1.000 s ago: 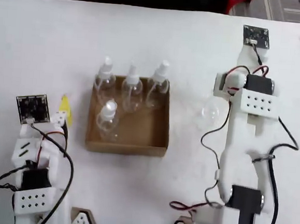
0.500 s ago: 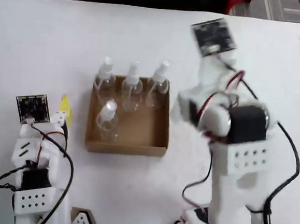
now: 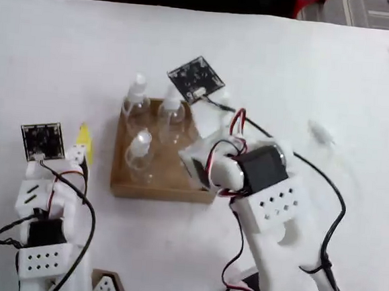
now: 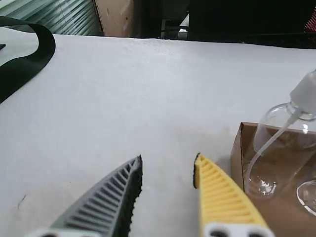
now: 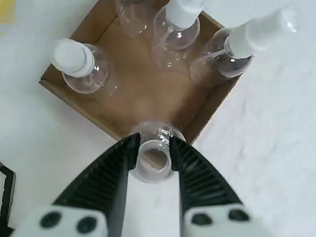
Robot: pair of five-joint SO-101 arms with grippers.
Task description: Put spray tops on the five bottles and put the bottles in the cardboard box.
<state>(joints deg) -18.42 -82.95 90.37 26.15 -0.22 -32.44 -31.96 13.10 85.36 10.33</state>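
right wrist view, right gripper (image 5: 153, 140) clenched on uncapped bottle (image 5: 154, 159) at box (image 5: 143, 94) rim, four capped bottles (image 5: 81, 66) standing inside, left gripper (image 4: 167, 170) released, jaws apart over table (image 4: 123, 89) beside box

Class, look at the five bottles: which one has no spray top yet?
The bottle gripped in the right tool: its neck is open. The four in the cardboard box each carry a white spray top.

Four capped bottles (image 5: 81, 66) upright in cardboard box (image 5: 143, 96); uncapped bottle (image 5: 154, 154) upright at box edge.
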